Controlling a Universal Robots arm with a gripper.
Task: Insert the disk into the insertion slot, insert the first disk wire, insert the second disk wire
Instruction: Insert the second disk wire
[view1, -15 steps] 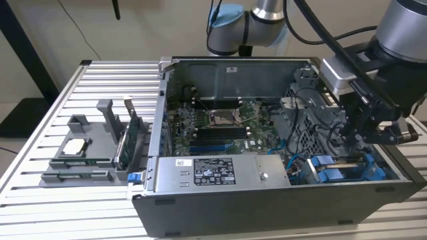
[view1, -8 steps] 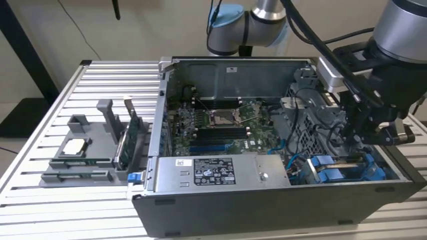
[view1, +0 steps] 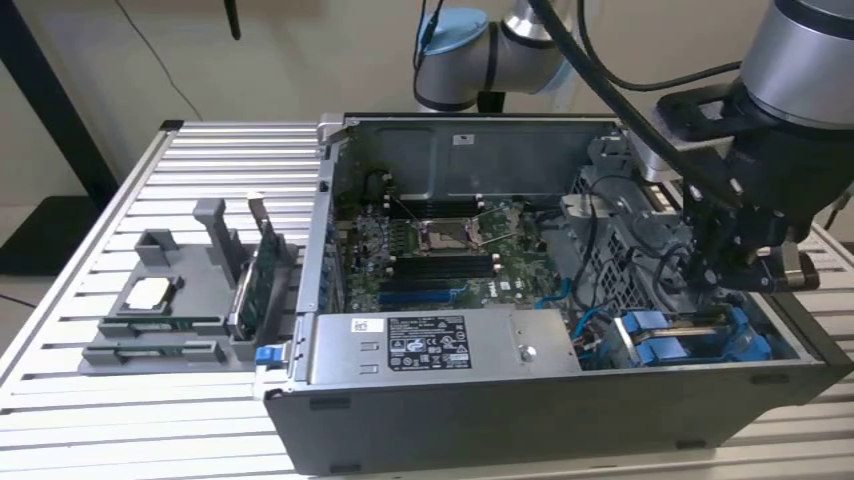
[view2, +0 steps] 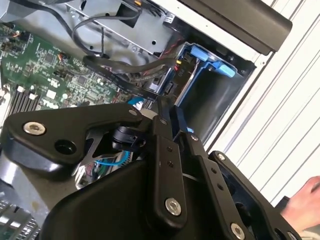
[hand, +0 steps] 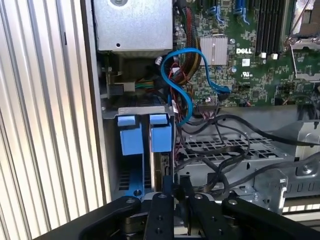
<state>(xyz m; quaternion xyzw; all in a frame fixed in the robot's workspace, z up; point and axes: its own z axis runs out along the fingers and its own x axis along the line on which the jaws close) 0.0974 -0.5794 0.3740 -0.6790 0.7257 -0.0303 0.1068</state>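
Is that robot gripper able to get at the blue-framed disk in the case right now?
Probably yes: the gripper hangs right over the disk in its insertion slot, case open above. Loose black cables crowd one side.

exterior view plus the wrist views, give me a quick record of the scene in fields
setting: open computer case on a slatted metal table
pincer: lowered into the case's drive corner, right above the blue frames
disk: blue-framed, standing in the insertion slot
wiring: blue cable and black cables loose beside the bay
board: green board exposed
other: grey metal box with sticker at the case front; part holder on the table
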